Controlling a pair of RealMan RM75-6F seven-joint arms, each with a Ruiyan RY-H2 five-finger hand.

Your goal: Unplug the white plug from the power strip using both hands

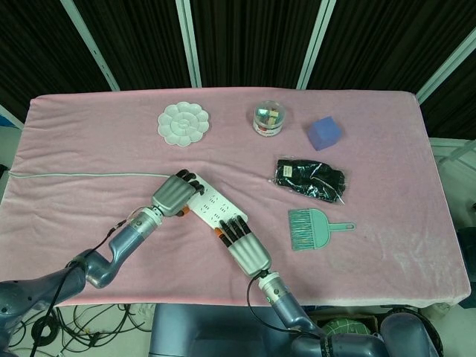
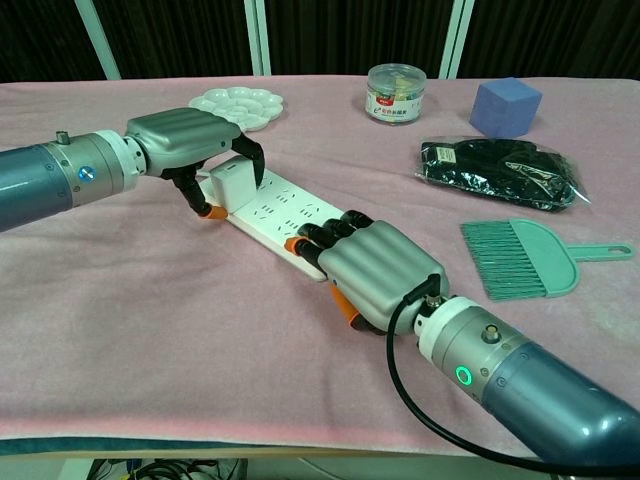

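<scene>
A white power strip (image 1: 216,207) (image 2: 277,216) lies diagonally on the pink cloth. The white plug (image 2: 231,184) stands on its far left end. My left hand (image 1: 175,195) (image 2: 184,140) curls over the plug and grips it between thumb and fingers. A grey cable (image 1: 82,175) runs from there to the table's left edge. My right hand (image 1: 243,243) (image 2: 375,265) lies palm-down over the strip's near end and holds it to the cloth, with its dark fingertips (image 2: 325,232) on the sockets. That end of the strip is hidden under the hand.
At the back stand a white palette dish (image 1: 183,123) (image 2: 237,103), a clear jar (image 1: 268,119) (image 2: 396,93) and a blue cube (image 1: 324,133) (image 2: 505,107). To the right lie a black bagged bundle (image 1: 311,178) (image 2: 500,170) and a teal hand brush (image 1: 309,227) (image 2: 525,258).
</scene>
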